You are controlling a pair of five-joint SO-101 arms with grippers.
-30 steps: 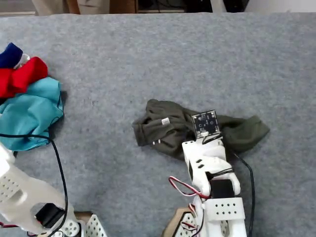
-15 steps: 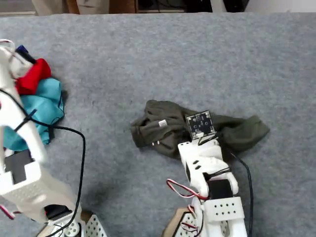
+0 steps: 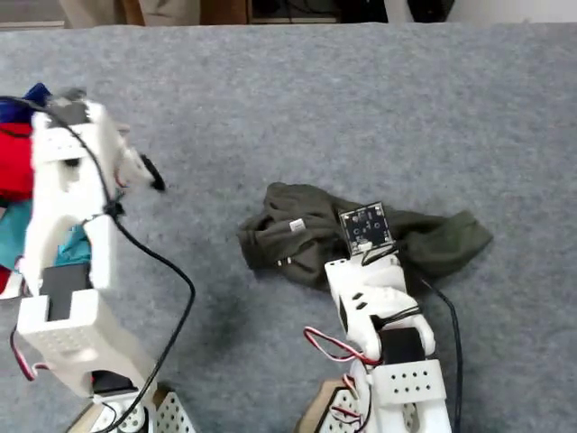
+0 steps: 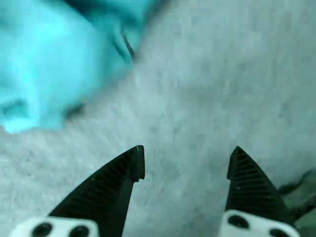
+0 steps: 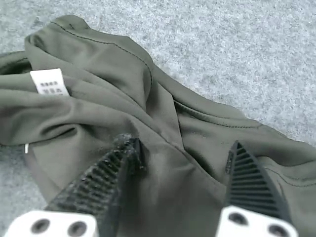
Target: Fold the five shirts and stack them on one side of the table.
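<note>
Sprawling just off the middle of the grey felt-covered table (image 3: 379,99), toward 5 o'clock, the olive-green shirt (image 3: 288,234) lies crumpled and unfolded, with its white neck label (image 3: 297,225) turned up. The right arm (image 3: 379,307) comes in from 6 o'clock and its wrist sits right over the shirt's middle. From that arm's own camera the right gripper (image 5: 183,145) has its jaws spread wide and grips nothing. One ribbed fingertip (image 5: 129,144) touches a fold of the olive-green shirt (image 5: 98,103), while the other hangs over the cloth near the collar seam; the label (image 5: 49,81) lies off to one side. Over at 9 o'clock the other shirts are heaped at the table's edge: a red shirt (image 3: 13,167), a navy one (image 3: 36,93) behind it and a teal shirt (image 3: 9,239), partly hidden by the left arm (image 3: 68,225). The left gripper (image 4: 187,148) is raised over bare felt just beside the teal shirt (image 4: 54,54), its jaws wide apart and empty.
</note>
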